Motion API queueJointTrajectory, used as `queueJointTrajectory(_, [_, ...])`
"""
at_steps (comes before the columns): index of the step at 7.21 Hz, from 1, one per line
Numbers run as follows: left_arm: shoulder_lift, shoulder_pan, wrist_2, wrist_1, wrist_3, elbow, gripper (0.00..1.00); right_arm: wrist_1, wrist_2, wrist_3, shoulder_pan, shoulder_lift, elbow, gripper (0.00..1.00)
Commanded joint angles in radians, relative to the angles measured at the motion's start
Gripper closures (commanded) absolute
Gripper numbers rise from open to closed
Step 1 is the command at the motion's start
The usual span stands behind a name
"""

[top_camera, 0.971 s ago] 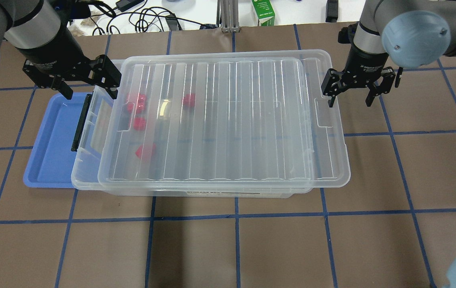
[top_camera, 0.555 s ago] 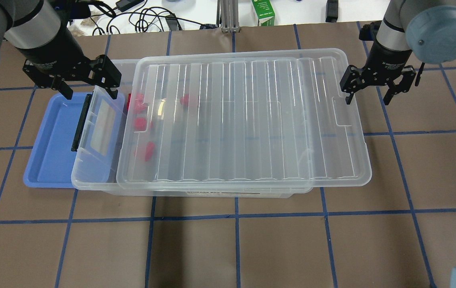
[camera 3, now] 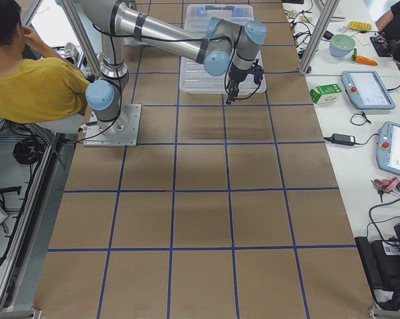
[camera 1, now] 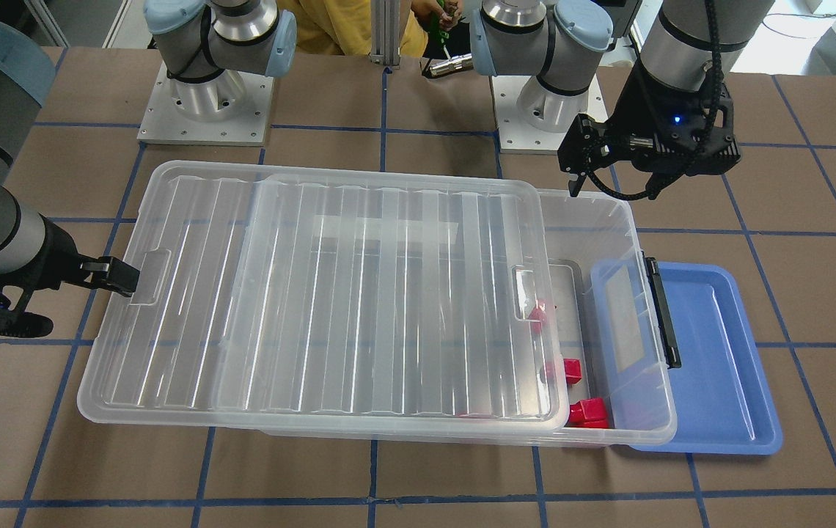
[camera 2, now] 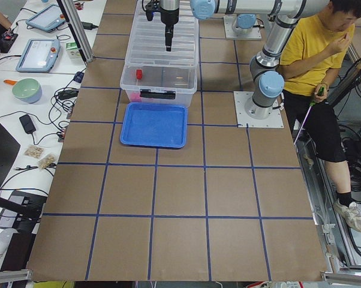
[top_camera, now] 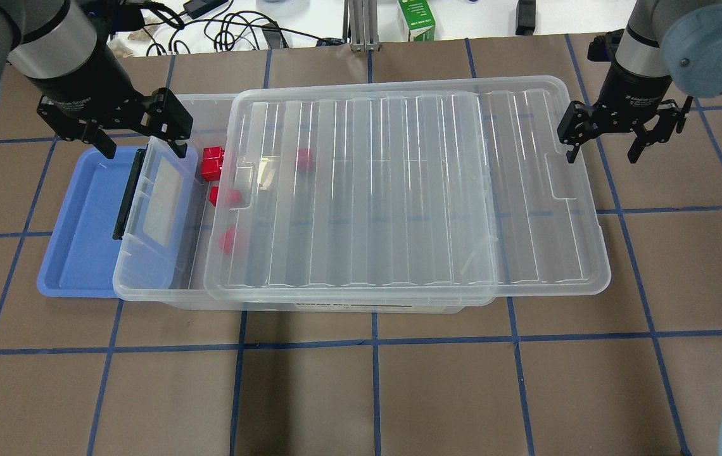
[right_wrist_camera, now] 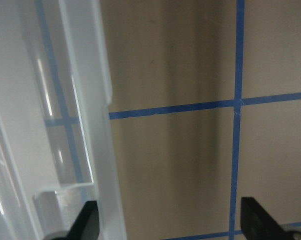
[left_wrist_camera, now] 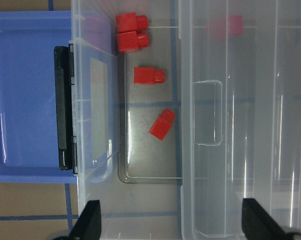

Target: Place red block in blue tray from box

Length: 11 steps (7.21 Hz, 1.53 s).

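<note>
The clear box (top_camera: pixel 145 282) lies mid-table, its black latch (top_camera: pixel 126 196) at its left end. Its ribbed lid (top_camera: pixel 399 190) sits shifted right, leaving the left end uncovered. Several red blocks lie there (top_camera: pixel 212 163) (left_wrist_camera: pixel 148 76) (camera 1: pixel 572 370); one (left_wrist_camera: pixel 229 25) shows through the lid. The blue tray (top_camera: pixel 82 221) (camera 1: pixel 711 352) lies partly under the box's left end, with nothing in it. My left gripper (top_camera: pixel 139 136) (left_wrist_camera: pixel 170 225) is open above the box's left end. My right gripper (top_camera: pixel 601 152) (camera 1: pixel 59 301) is open, one finger at the lid's right edge.
A green carton (top_camera: pixel 416 19) and cables lie beyond the table's far edge. A person in yellow (camera 2: pixel 318 54) sits beside the robot bases. Brown table with blue grid lines (top_camera: pixel 373 392) lies in front of the box.
My right gripper has moved to the right and the lid has slid right with it, uncovering the box's left end and several red blocks. The left arm has not moved.
</note>
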Motion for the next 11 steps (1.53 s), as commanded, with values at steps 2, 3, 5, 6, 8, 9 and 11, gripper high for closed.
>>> queueJointTrajectory(2, [0.001, 0.000, -0.002, 0.000, 0.001, -0.001, 0.00, 0.002, -0.008, -0.061, -0.054, 0.000, -0.002, 0.00])
queueJointTrajectory(3, [0.001, 0.000, -0.002, 0.000, 0.000, -0.001, 0.00, 0.000, -0.008, -0.070, -0.058, 0.000, -0.005, 0.00])
queueJointTrajectory(5, [0.001, 0.000, -0.002, 0.000, 0.001, 0.000, 0.00, 0.000, -0.035, -0.072, -0.059, 0.000, -0.008, 0.00])
queueJointTrajectory(6, [0.001, 0.000, -0.002, 0.000, 0.000, 0.000, 0.00, 0.000, -0.042, -0.084, -0.070, 0.000, -0.008, 0.00])
queueJointTrajectory(8, [-0.003, 0.000, -0.002, 0.000, 0.000, -0.001, 0.00, 0.001, -0.042, -0.117, -0.091, 0.000, -0.008, 0.00])
queueJointTrajectory(9, [-0.004, 0.000, -0.002, 0.000, 0.000, -0.001, 0.00, 0.002, -0.042, -0.117, -0.093, 0.000, -0.009, 0.00])
queueJointTrajectory(11, [-0.003, 0.000, -0.002, 0.000, 0.000, -0.001, 0.00, 0.002, -0.040, -0.117, -0.093, -0.001, -0.011, 0.00])
